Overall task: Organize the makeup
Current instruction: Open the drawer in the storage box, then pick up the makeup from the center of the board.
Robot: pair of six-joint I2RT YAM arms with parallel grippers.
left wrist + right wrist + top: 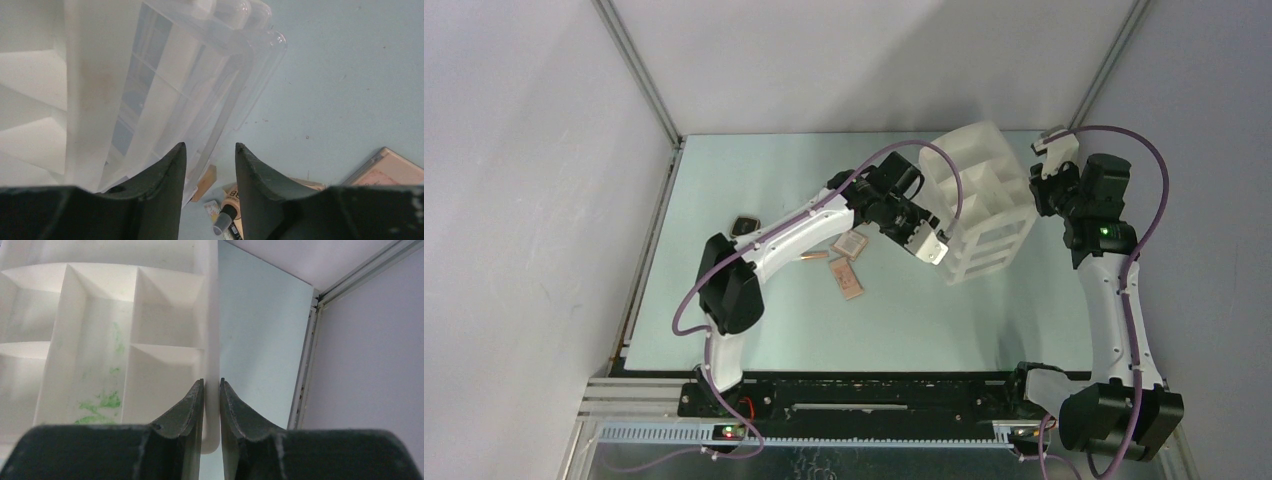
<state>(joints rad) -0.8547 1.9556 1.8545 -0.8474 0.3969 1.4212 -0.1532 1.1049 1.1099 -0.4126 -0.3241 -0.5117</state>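
Observation:
Loose makeup lies on the table left of the organizer: two flat pink palettes [851, 243] [848, 279], a thin pencil [813, 257] and a black compact [745, 225]. My left gripper [934, 250] [210, 147] hangs at the front lower corner of the white drawer organizer [980, 200]. Its jaws stand apart, with the edge of a clear drawer [200, 65] running through the gap. Below them lie a beige black-capped bottle [231, 207] and a palette [390, 167]. My right gripper [1036, 185] [211, 382] is shut on the organizer's right rim [212, 315], and the organizer sits tilted.
The organizer's top compartments hold nothing, and one carries green smears [100, 402]. A metal frame rail [305, 365] and the wall run close along the table's right edge. A small tan piece [206, 182] lies by the drawer's corner.

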